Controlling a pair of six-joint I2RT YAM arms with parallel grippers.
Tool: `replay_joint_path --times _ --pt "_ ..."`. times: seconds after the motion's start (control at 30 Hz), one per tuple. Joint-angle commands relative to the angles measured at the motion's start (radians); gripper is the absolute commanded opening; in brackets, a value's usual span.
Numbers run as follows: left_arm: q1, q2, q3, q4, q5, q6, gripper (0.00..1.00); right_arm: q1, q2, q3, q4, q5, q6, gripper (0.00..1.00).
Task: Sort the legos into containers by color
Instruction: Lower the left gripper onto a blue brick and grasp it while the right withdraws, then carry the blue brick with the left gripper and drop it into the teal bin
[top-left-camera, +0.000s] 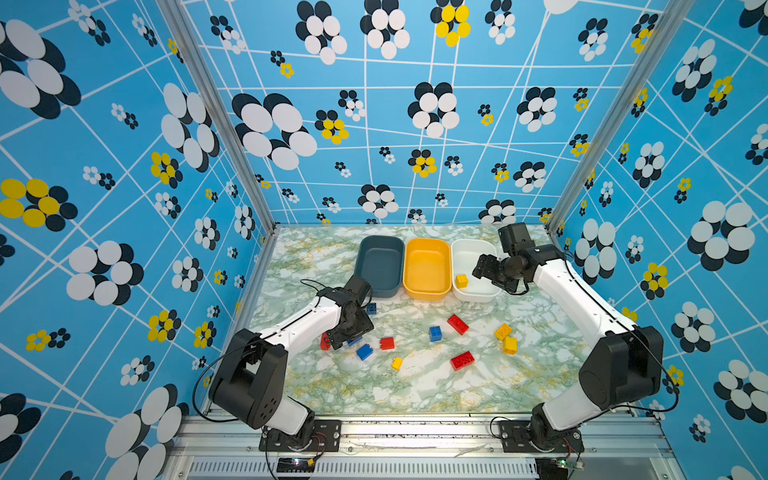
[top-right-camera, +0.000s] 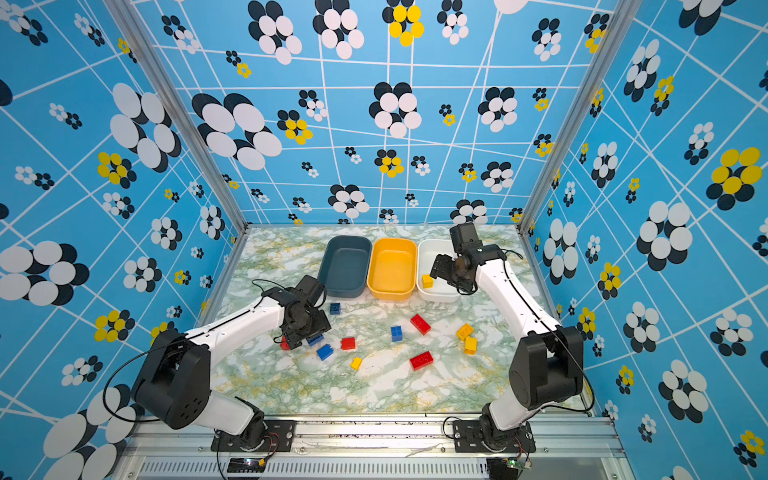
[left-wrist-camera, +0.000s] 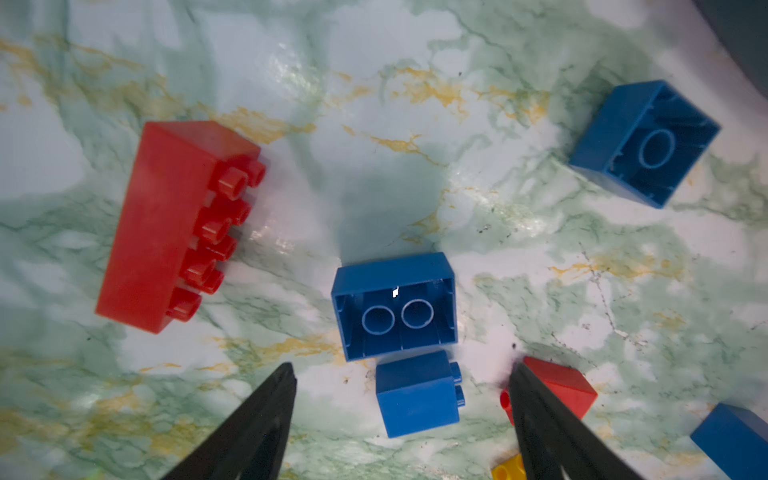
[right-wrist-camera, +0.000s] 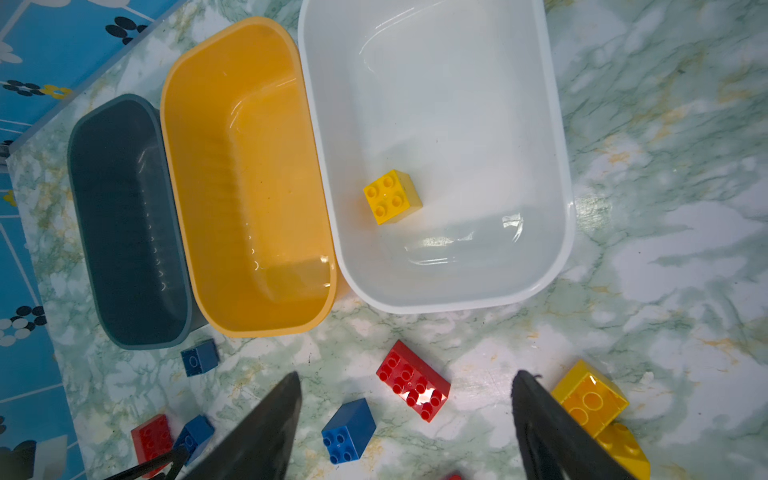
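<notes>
My left gripper (left-wrist-camera: 401, 368) is spread wide over the marble table (left-wrist-camera: 415, 124), holding nothing. A small blue brick (left-wrist-camera: 417, 395) lies on its side between my fingers (left-wrist-camera: 257, 428), touching neither. Just beyond it is a wider blue brick (left-wrist-camera: 395, 305), hollow side up. A long red brick (left-wrist-camera: 174, 224) lies on its side, well apart. A blue cube brick (left-wrist-camera: 644, 143), hollow side up, sits near the dark tub (left-wrist-camera: 748, 25). A small red brick (left-wrist-camera: 561, 388) is partly hidden behind one finger. A yellow brick (left-wrist-camera: 505, 471) and a last blue brick (left-wrist-camera: 731, 440) are cut off at the frame edge.
</notes>
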Motion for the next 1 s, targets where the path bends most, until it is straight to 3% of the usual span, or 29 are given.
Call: replay_joint_path --times 0.0,0.37,0.57,0.73,0.97 --pt "-0.006 0.036 -0.016 0.020 0.010 -0.050 0.81 -0.001 -0.023 -0.022 -0.033 -0.013 -0.015 0.81" --pt "-0.003 0.112 -0.010 0.066 -0.011 -0.027 0.72 0.000 -0.033 -0.031 -0.025 -0.021 -0.008 0.81" --pt "-0.001 0.117 -0.008 0.070 -0.022 -0.022 0.57 0.001 -0.037 -0.033 -0.023 -0.021 -0.007 0.81" --pt "-0.001 0.113 -0.002 0.059 -0.026 -0.012 0.39 0.001 -0.039 -0.041 -0.019 -0.024 -0.005 0.81" --pt "-0.006 0.069 0.029 0.024 -0.058 0.020 0.29 0.001 -0.065 -0.076 -0.001 -0.048 0.005 0.87"
